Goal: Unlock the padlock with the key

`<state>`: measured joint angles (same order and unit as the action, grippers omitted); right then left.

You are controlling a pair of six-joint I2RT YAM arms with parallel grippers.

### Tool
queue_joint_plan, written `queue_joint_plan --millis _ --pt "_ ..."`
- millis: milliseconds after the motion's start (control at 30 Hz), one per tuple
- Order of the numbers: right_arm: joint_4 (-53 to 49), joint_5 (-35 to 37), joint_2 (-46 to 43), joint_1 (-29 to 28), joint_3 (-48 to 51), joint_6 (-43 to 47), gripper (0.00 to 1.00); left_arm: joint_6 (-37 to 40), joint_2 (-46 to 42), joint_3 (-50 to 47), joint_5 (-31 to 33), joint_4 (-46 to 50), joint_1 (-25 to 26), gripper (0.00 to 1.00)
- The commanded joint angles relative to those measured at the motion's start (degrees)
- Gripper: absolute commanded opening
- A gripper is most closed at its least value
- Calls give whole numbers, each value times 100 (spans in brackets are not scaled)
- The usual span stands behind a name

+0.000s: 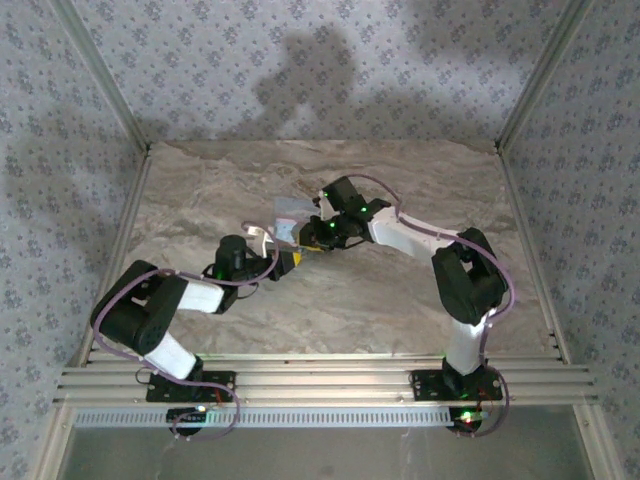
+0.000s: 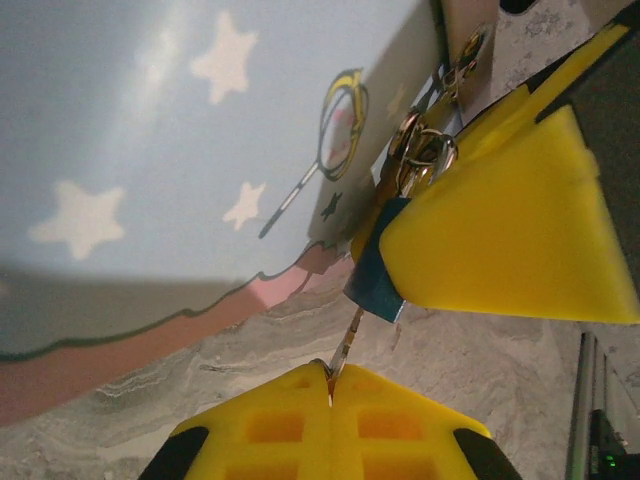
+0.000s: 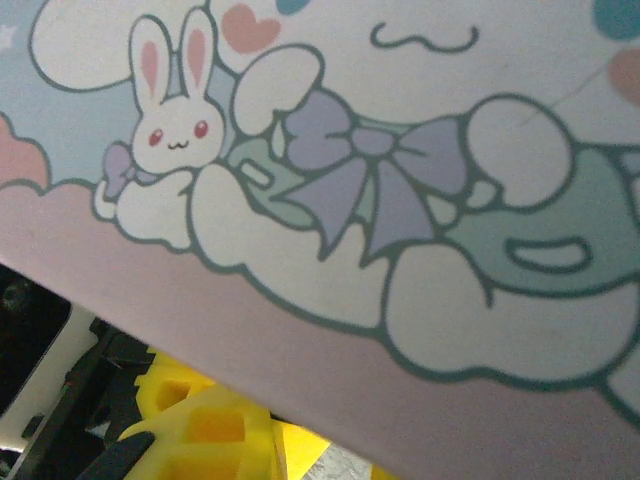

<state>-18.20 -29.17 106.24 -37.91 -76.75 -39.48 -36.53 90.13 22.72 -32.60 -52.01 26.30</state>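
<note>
At the middle of the worktop (image 1: 400, 310), the left end effector (image 2: 330, 385) is pinching the key (image 2: 345, 345) between fully closed tips, just below the padlock (image 2: 418, 150) hanging at the diary (image 2: 150, 150) edge. Inserting and turning are seemingly lying ahead; whether the right end effector (image 1: 312, 238) is gripping anything is unclear.

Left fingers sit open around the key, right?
Not quite. The left fingers are shut, not open: they pinch the key between their tips. The left wrist view shows it.
</note>
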Motion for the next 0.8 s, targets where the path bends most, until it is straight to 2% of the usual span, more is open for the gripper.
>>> queue_joint_plan --millis 0,233,367,500,667,767 --pt "128 -313 11 -158 277 98 0 -341 -101 237 -406 -1464 -87 0" --pt "607 -827 -37 -130 581 308 0 -528 -75 314 -902 -1562 -355 0" --pt "403 -832 -74 -105 609 614 0 -354 -127 292 -1100 -1341 -466 0" --pt "-77 -326 -59 -77 559 567 0 296 -487 337 -827 -369 -351 0" --pt "-360 200 -7 -215 405 436 0 1176 -1014 739 20 1133 382 0" --pt "-293 151 2 -261 385 415 0 923 -945 723 -1 900 353 0"
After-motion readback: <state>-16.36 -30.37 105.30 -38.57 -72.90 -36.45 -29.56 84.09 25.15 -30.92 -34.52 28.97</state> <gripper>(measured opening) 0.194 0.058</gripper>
